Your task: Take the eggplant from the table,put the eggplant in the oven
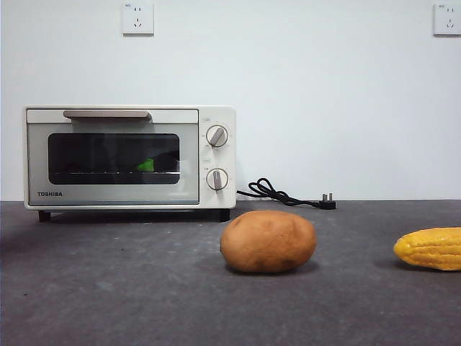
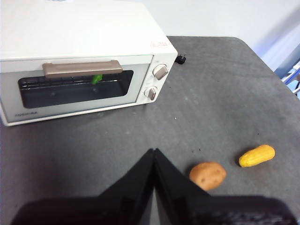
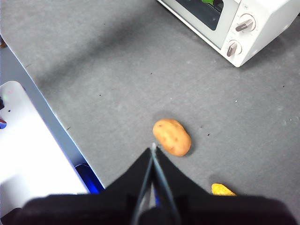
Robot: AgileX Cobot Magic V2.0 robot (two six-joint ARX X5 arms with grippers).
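Observation:
The cream-white oven [image 1: 130,157] stands at the back left of the dark grey table [image 1: 144,288] with its door closed. Through the dark glass only the eggplant's green stem cap [image 1: 147,166] shows on the wire rack; it also shows in the left wrist view [image 2: 96,78] and, barely, in the right wrist view [image 3: 207,2]. Its purple body is hidden by the dark window. My left gripper [image 2: 154,152] hangs shut and empty above the table, well in front of the oven [image 2: 84,70]. My right gripper [image 3: 153,149] is shut and empty, high above the table's near side.
A brown potato [image 1: 268,241] lies mid-table, and a yellow corn [image 1: 431,249] lies at the right edge. The oven's black cord and plug [image 1: 288,194] lie behind them by the wall. The table's edge [image 3: 47,108] and a white object beyond it show in the right wrist view.

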